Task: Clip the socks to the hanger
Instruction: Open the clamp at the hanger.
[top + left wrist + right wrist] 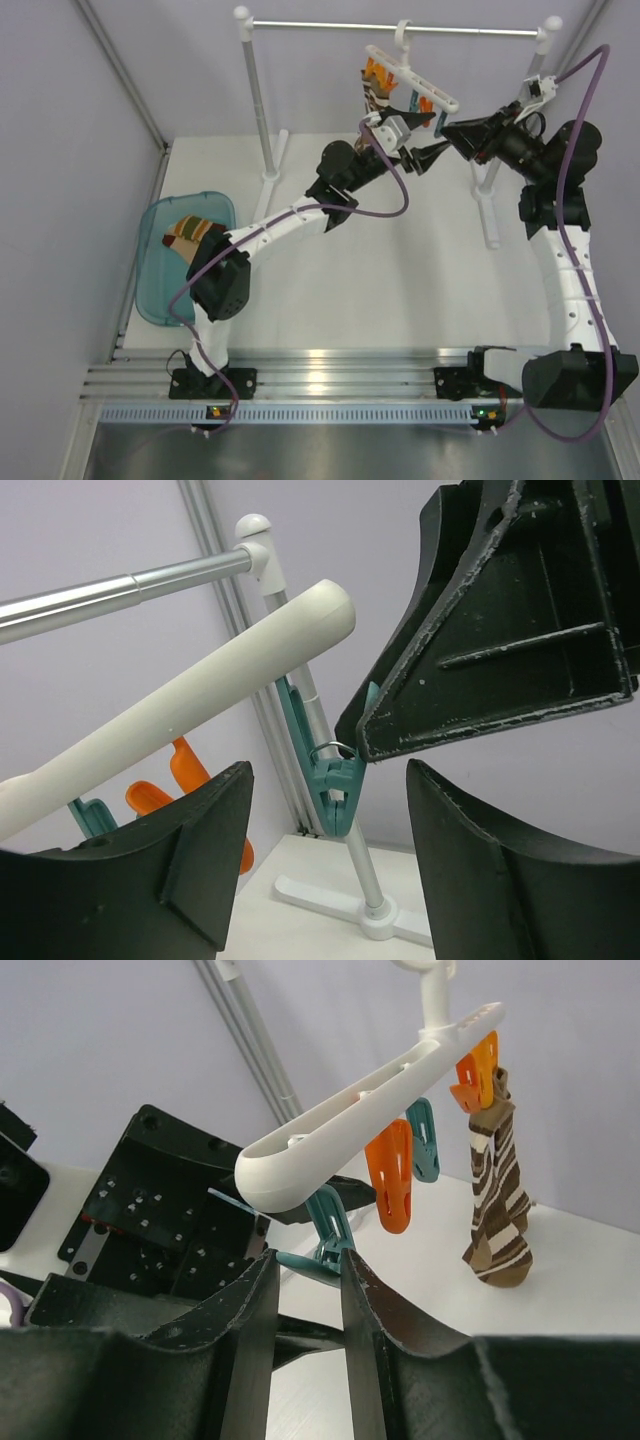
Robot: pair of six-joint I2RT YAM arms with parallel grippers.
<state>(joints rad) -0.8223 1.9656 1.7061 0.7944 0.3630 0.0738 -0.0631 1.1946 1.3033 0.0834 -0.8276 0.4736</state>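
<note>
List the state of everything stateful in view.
hanger: hooked on the rail
brown striped sock: hanging from an orange clip
tan sock: loose in the teal tray
teal end clip: pinched by right pincer
left pincer: open, empty
right pincer: shut on teal end clip

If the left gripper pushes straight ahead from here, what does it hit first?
Probably the teal clip under the hanger, straight ahead between the left gripper's open fingers, with the right gripper pinching it. Depth is unclear.
</note>
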